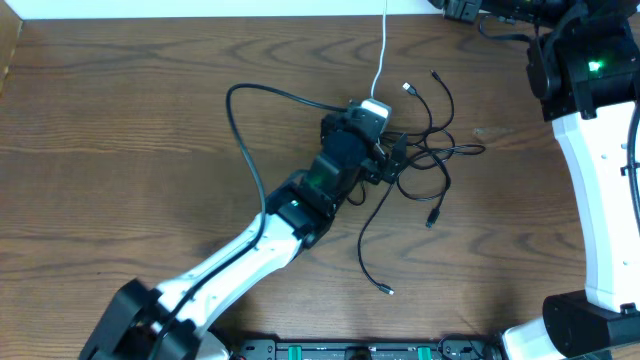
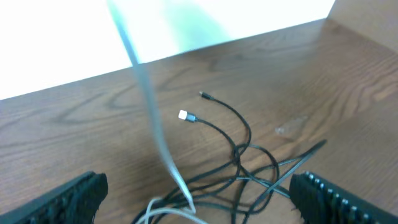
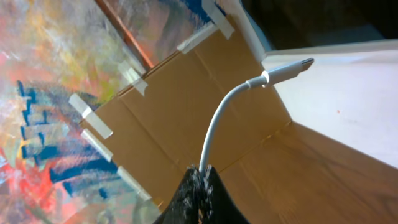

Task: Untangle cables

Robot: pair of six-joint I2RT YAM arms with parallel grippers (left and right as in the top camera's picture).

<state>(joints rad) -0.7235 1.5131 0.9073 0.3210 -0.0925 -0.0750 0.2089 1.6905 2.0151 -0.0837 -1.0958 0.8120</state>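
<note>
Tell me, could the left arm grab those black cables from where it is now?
Probably yes. The left gripper hangs open above the black cables, nothing covering them. The white cable, held by the right gripper, crosses its gap and might get caught too.

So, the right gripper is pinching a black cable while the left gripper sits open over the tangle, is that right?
Not quite: the cable in the right gripper is white, not black, as the right wrist view shows. The rest holds: the left gripper is open over the tangle.
</note>
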